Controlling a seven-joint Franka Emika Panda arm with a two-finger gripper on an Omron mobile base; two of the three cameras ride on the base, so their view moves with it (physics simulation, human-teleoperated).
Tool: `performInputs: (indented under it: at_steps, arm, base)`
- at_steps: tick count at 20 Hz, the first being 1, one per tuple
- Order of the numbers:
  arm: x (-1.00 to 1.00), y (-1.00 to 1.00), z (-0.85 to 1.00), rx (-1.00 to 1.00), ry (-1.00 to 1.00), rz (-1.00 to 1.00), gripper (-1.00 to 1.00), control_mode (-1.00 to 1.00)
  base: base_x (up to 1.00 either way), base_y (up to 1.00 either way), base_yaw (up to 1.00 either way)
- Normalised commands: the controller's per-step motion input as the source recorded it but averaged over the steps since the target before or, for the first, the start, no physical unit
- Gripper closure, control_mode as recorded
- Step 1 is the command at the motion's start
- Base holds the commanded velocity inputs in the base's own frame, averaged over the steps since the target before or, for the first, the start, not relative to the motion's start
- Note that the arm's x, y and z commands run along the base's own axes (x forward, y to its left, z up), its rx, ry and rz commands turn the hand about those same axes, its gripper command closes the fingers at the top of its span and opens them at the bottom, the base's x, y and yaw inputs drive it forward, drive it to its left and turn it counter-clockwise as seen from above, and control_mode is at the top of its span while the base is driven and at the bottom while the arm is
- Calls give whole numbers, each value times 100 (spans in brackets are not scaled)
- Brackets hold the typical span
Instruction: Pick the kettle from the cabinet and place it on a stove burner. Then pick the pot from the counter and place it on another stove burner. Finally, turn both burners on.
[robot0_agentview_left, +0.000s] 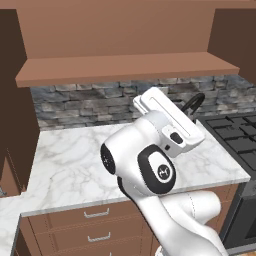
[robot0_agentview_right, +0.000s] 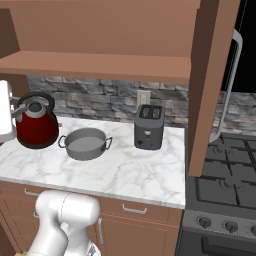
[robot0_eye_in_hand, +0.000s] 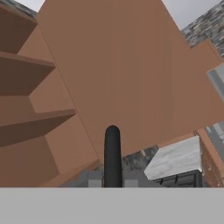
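Right base view: kettle (robot0_agentview_right: 36, 126) upright, handle arching overhead

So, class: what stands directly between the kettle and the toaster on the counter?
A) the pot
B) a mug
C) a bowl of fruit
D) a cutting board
A: in the right base view the grey pot sits on the marble counter, with the red kettle to one side and the toaster to the other.

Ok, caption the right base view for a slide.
Red kettle in the gripper, grey pot and toaster on the marble counter.
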Motion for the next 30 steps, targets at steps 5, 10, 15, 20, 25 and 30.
performInputs:
  at_steps: [5, 10, 15, 20, 25, 30]
  arm:
    - [-1, 0, 0, 0, 0, 0, 100, -100]
    - [-12, -2, 0, 0, 0, 0, 100, -100]
    - [-6, -1, 0, 0, 0, 0, 100, -100]
    - [0, 0, 0, 0, 0, 0, 100, 100]
    - [0, 0, 0, 0, 0, 0, 100, 100]
    - [0, 0, 0, 0, 0, 0, 100, 100]
  base:
    - [0, 0, 0]
    - [0, 0, 0]
    - [0, 0, 0]
    - [-27, -4, -3]
    - [-58, -20, -8]
    - [-58, -26, -8]
